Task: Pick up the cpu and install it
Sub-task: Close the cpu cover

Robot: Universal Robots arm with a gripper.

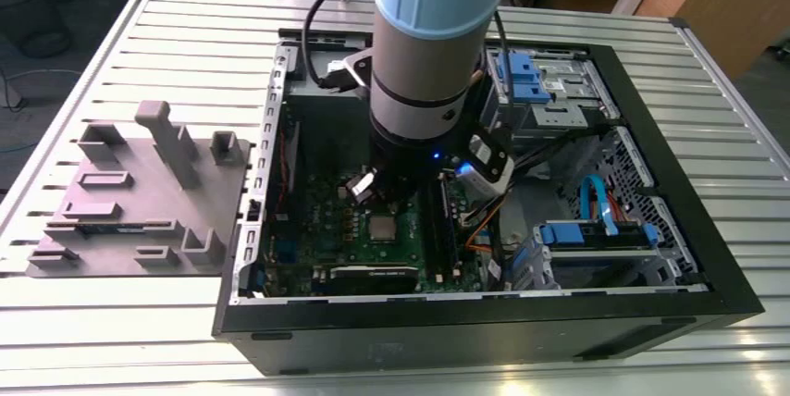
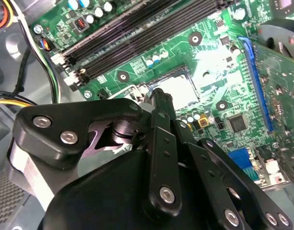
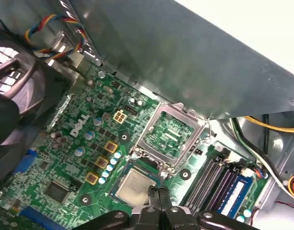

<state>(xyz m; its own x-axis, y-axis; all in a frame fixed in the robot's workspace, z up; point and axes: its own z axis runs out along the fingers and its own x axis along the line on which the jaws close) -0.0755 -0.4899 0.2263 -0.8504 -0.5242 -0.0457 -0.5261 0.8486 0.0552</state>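
Clenched empty, the black gripper point(image 3: 157, 191) hung close over the cpu point(image 3: 135, 186), which lay seated in its socket on the green motherboard point(image 3: 65, 143), beside the hinged-open socket frame point(image 3: 181, 114), inside the computer case point(image 1: 494, 322).

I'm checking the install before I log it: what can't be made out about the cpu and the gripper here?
Whether the gripper touches the cpu: first wrist view, the shut fingertips cover its near edge.
The cpu's top: second wrist view, glare whitens it and the gripper covers part.
Whether the cpu lies flush: exterior view, too small.
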